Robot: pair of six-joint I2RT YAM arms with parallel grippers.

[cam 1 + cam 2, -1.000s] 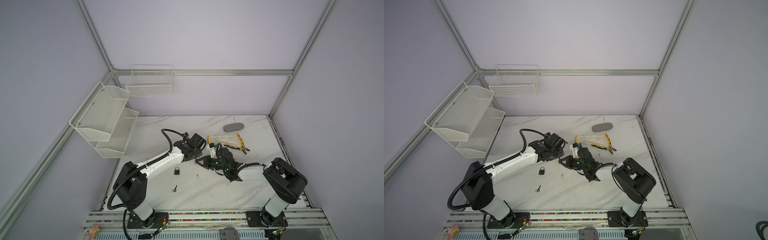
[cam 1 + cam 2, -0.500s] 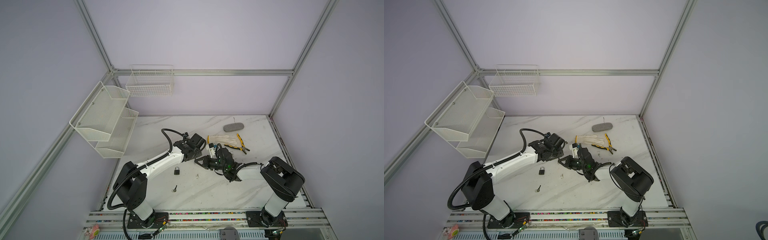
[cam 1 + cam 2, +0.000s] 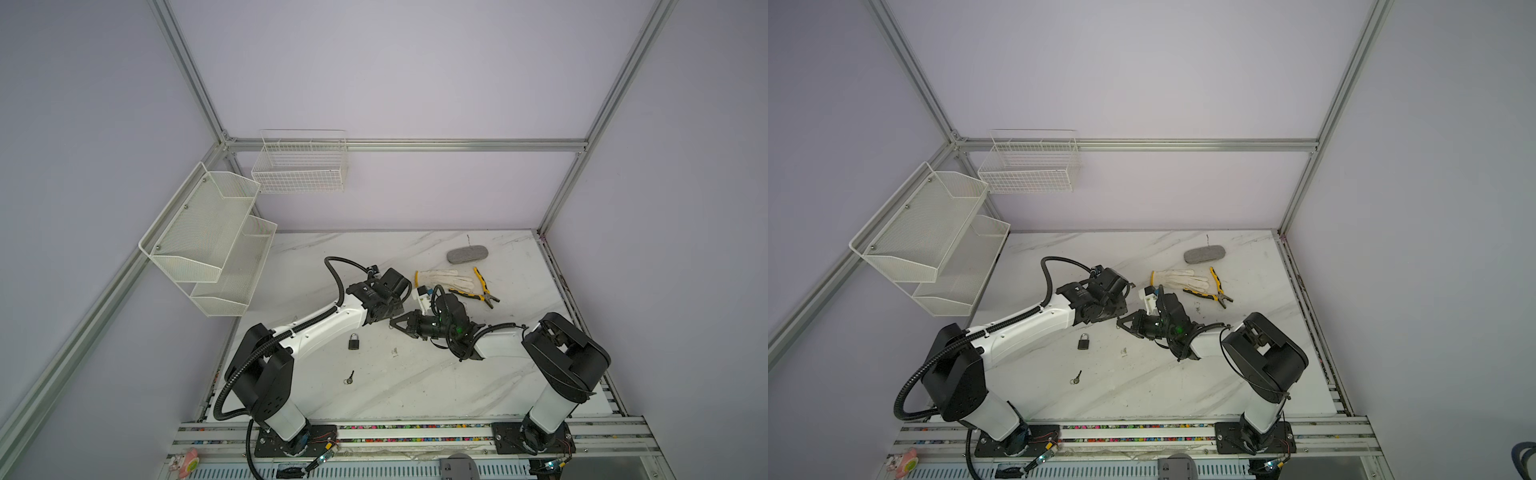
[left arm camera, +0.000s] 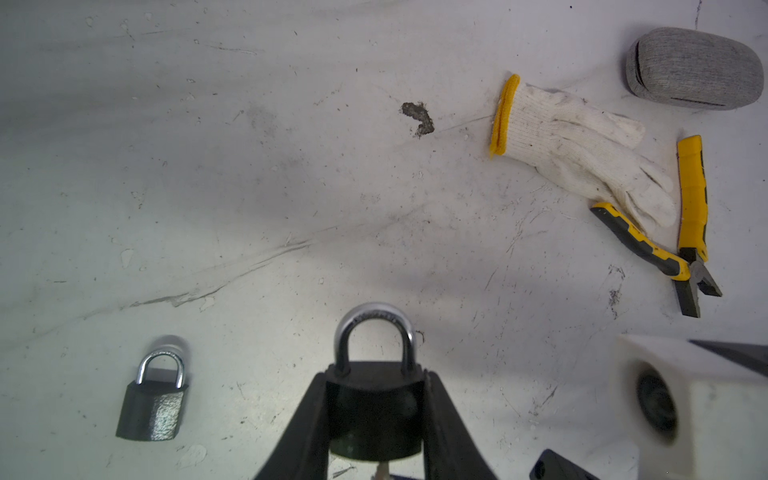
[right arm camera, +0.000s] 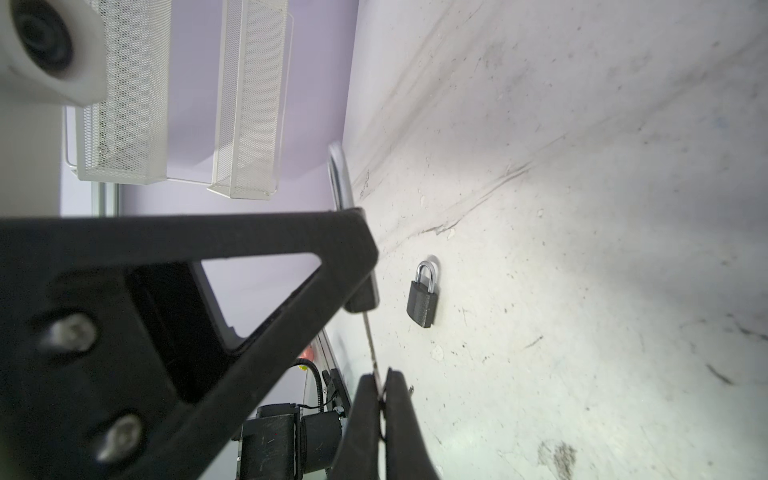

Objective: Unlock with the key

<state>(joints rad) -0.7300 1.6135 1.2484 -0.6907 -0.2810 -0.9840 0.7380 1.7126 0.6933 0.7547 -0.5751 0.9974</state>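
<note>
My left gripper (image 4: 376, 376) is shut on a black padlock (image 4: 374, 411) with a silver shackle, held by its body above the table. My right gripper (image 5: 378, 376) is shut on the key (image 5: 371, 340), whose thin blade runs up to the bottom of the held padlock (image 5: 361, 305). The two grippers meet tip to tip mid-table in both top views, left gripper (image 3: 388, 318) against right gripper (image 3: 397, 326). A bit of the key (image 4: 380, 469) shows under the padlock's base. How deep the blade sits in the keyway is hidden.
A second padlock (image 3: 353, 341) lies flat on the marble table (image 3: 415, 386), with a loose key (image 3: 349, 377) nearer the front. A white glove (image 3: 444, 279), yellow pliers (image 3: 482, 291) and a grey case (image 3: 466, 254) lie at the back right. White mesh shelves (image 3: 208, 232) hang on the left wall.
The right arm's elbow has shifted slightly to the left. Both grippers keep their holds in the same place.
</note>
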